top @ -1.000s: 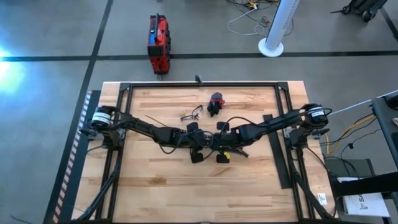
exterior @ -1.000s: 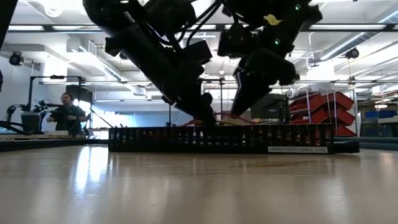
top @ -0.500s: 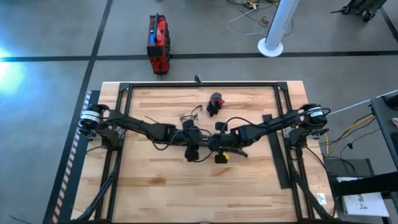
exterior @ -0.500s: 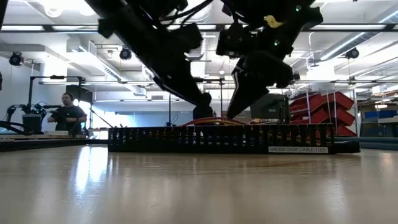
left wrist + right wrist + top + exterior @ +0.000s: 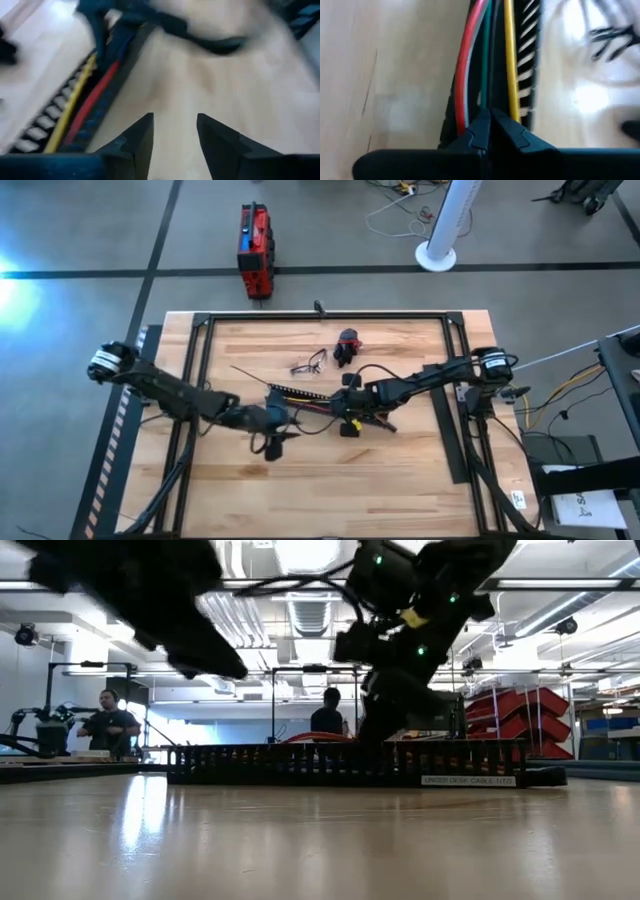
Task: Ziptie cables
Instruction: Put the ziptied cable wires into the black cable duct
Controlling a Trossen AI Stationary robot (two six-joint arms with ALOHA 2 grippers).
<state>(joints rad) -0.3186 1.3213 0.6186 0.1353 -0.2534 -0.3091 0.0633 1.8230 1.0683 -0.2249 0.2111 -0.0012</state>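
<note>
A: Low view first. Any writing?

B: A pale label on the black comb-slotted duct (image 5: 350,763) toward its right end; the print is small but starts "UNDER DESK CABLE". A person (image 5: 108,720) stands in the room behind.

A: Where are the cables?

B: The cables (image 5: 485,65) lie lengthwise in the duct: red, white, green and yellow strands side by side, as the right wrist view shows.

A: And the right gripper?

B: The right gripper (image 5: 489,122) has its fingers pressed together, tips at the cables in the duct, near table centre. Whether anything is pinched, I cannot tell.

A: The left gripper?

B: The left gripper (image 5: 172,131) is spread, nothing between the fingers, over bare wood beside the duct's end.
</note>
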